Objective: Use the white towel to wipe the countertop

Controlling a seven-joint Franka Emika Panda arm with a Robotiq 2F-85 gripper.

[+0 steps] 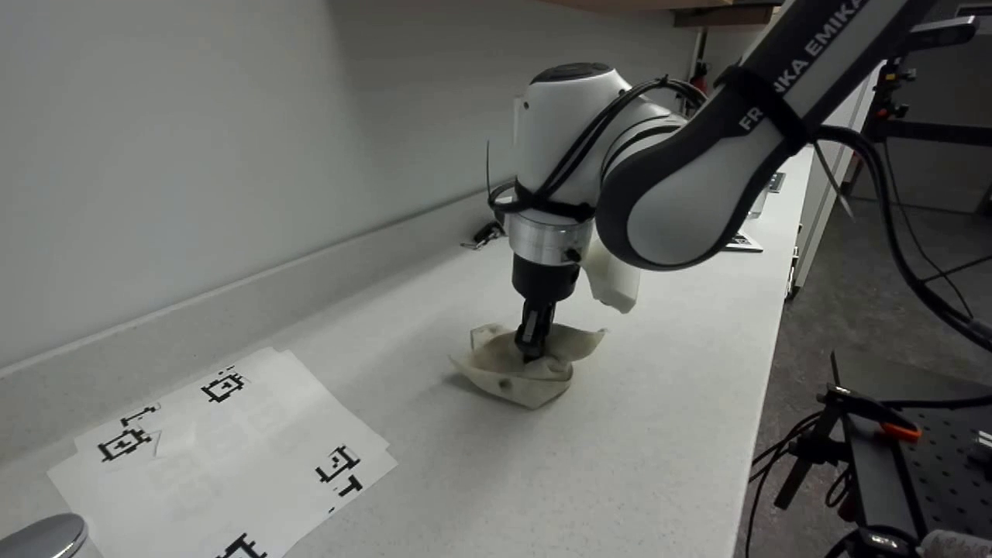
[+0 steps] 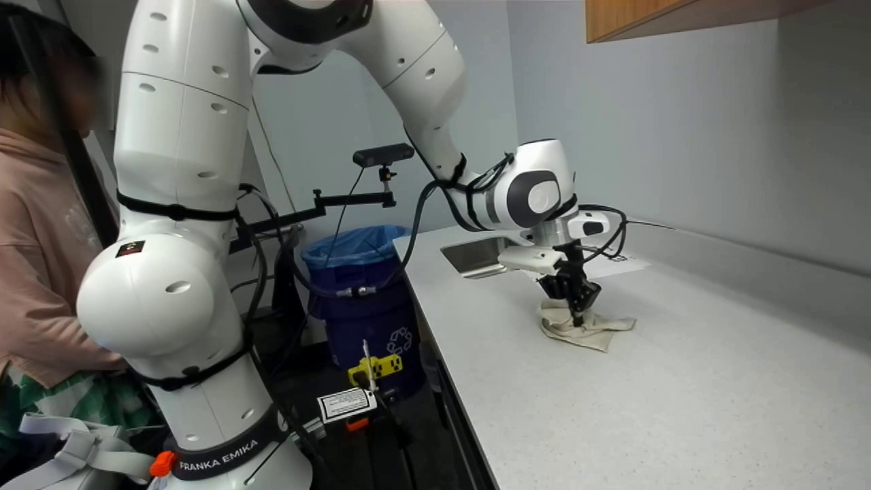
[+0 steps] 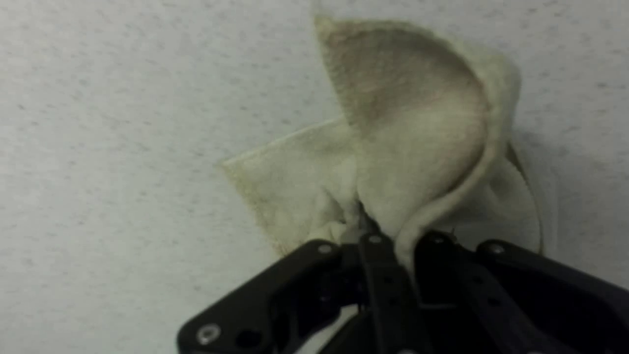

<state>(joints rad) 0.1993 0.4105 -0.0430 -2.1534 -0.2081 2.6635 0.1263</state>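
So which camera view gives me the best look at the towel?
The wrist view: the towel appears largest there, its folds and curled edge showing, though partly covered at the bottom. Both exterior views show it smaller, crumpled on the countertop, with the tool down in its middle.

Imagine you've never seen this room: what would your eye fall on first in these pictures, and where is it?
The white robot arm dominates both exterior views, stretched over the countertop. At the arm's end, the gripper pinches a crumpled white towel down at that surface. Black-marked paper also catches the eye, lying on the countertop in the lower left of an exterior view.
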